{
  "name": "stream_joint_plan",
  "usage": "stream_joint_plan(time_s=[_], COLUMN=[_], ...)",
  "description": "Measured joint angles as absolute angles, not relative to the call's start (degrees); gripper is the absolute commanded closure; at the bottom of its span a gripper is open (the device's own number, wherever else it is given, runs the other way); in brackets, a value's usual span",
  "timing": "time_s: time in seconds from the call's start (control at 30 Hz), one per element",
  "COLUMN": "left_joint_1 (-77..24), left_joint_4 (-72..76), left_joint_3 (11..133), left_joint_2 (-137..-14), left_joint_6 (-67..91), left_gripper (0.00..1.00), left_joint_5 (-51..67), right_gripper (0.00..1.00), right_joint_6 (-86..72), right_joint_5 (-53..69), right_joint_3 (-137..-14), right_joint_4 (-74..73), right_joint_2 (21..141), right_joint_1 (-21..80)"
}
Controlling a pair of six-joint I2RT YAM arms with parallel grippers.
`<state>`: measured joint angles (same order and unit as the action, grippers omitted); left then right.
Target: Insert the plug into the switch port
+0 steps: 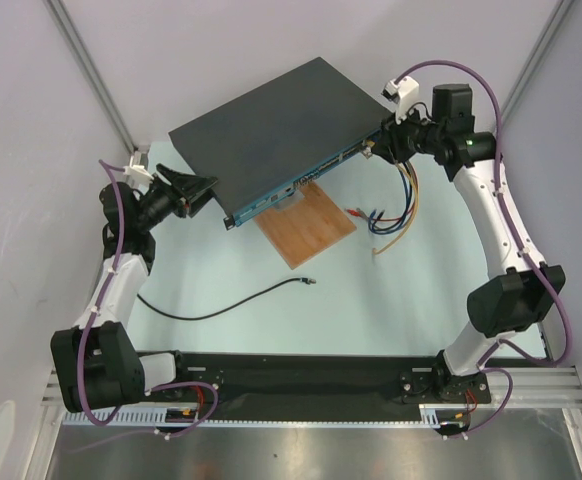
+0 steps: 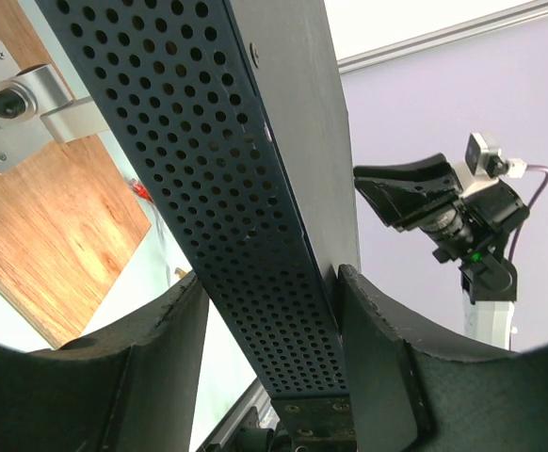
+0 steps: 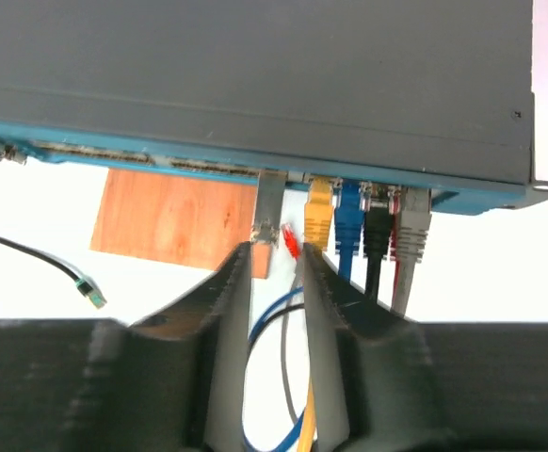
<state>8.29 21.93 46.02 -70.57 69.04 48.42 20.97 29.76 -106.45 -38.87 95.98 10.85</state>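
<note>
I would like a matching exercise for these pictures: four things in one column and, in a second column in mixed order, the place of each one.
Things:
1. plug
2. box
3. wooden board
4. yellow cable

Places:
A. plugged into the front of the box
B. gripped by the left claw
C. loose on the table, apart from the box
D. partly under the front edge of the box

Pairs: 1-C, 2-B, 3-D, 4-A

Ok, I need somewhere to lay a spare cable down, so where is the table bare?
Bare table lies between the wooden board, the plug and the arms' base rail. It is crowded by the switch's right end, where coloured cables hang beside the right gripper.
</note>
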Motion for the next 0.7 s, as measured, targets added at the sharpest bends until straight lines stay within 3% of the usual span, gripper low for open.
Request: stream_joint_plan(time_s=[0.1,0.3,0.7], left_joint_1=[8.3,8.3,8.3], left_joint_4=[21.9,21.9,21.9], left_joint_3=[46.0,46.2,46.3], left_joint_2=[-70.6,-70.8,-70.9], left_joint_6=[69.0,69.0,69.0], left_gripper=[1.0,1.0,1.0], left_joint_5=[48.4,48.6,48.7], right_gripper=[0.82,0.9,0.9], right_joint_6=[21.5,22.1,20.3], right_joint_5=[29.4,28.1,25.6], right_joint_3=[-106.4,-105.9,-104.3], right_joint_4=[-40.2,-43.2,-40.6], right_joint_2=[95.1,95.0,96.3], right_joint_1=[10.9,11.2,12.2])
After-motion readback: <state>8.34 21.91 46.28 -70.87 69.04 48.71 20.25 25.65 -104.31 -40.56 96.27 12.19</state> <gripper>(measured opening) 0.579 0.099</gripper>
